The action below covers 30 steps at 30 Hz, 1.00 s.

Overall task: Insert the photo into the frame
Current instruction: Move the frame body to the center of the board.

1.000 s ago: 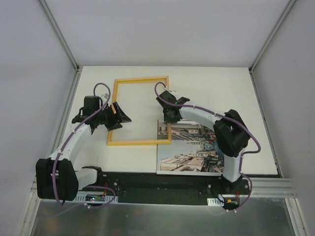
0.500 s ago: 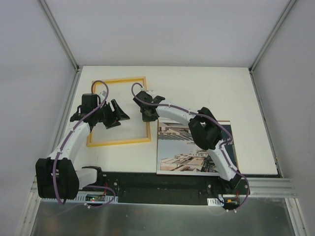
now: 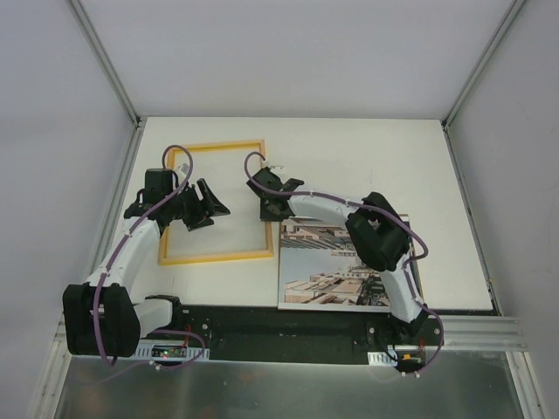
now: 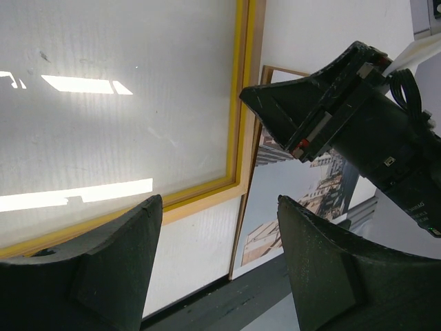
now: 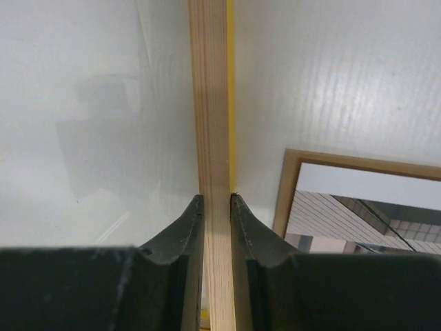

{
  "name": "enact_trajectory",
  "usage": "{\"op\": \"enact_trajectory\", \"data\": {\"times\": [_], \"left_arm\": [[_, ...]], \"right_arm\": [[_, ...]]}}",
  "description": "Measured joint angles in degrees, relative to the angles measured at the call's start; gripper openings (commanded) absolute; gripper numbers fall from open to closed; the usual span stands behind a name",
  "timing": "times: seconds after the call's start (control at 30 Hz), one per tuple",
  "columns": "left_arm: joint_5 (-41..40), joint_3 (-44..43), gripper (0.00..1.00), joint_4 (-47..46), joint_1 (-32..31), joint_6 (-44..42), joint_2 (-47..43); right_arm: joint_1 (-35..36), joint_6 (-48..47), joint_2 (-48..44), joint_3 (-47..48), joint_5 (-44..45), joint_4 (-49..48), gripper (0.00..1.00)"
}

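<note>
The frame (image 3: 214, 257) lies flat at the table's left, yellow with a light wood outer edge. My right gripper (image 3: 269, 209) is shut on its right rail; in the right wrist view both fingers (image 5: 189, 227) press the wooden rail (image 5: 210, 103). My left gripper (image 3: 212, 209) hovers open and empty over the frame's inside. In the left wrist view, its gripper (image 4: 219, 203) frames the yellow rail (image 4: 241, 103) and the photo (image 4: 303, 193). The photo (image 3: 336, 266), a street print, lies face up at the near right, just right of the frame's corner. It also shows in the right wrist view (image 5: 358, 214).
A brown backing panel lies under the photo; its thin edge shows around the print (image 5: 286, 193) (image 4: 247, 186). A black strip (image 3: 288, 319) runs along the table's near edge. White walls with aluminium posts (image 3: 122, 175) close in the left, back and right sides.
My right gripper has dragged the frame to the left, off the photo's corner, then a little back right. My left gripper has barely moved.
</note>
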State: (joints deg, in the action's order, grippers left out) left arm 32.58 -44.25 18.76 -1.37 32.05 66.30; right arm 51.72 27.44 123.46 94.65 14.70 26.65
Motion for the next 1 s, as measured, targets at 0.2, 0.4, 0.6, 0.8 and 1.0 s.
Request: {"op": "enact_trajectory", "data": {"times": [0.2,0.4,0.6,0.8,1.0], "left_arm": [[0.0,1.0,0.67,0.1,0.0,0.0,-0.7],[0.0,1.8,0.67,0.4,0.0,0.0,-1.6],[0.0,2.0,0.68,0.5,0.0,0.0,-1.9],[0.3,2.0,0.72,0.5,0.0,0.0,-1.9],[0.9,2.1,0.73,0.5,0.0,-0.1,-2.2]], "right_arm": [[0.1,3.1,-4.7,-8.0,0.1,-3.9,0.02],[0.4,4.9,-6.1,-10.8,0.2,-6.7,0.09],[1.5,6.7,-8.0,-14.1,0.2,-9.1,0.19],[2.1,7.7,-8.9,-15.9,-0.7,-9.7,0.45],[2.1,6.6,-10.3,-16.6,-2.0,-9.3,0.54]]}}
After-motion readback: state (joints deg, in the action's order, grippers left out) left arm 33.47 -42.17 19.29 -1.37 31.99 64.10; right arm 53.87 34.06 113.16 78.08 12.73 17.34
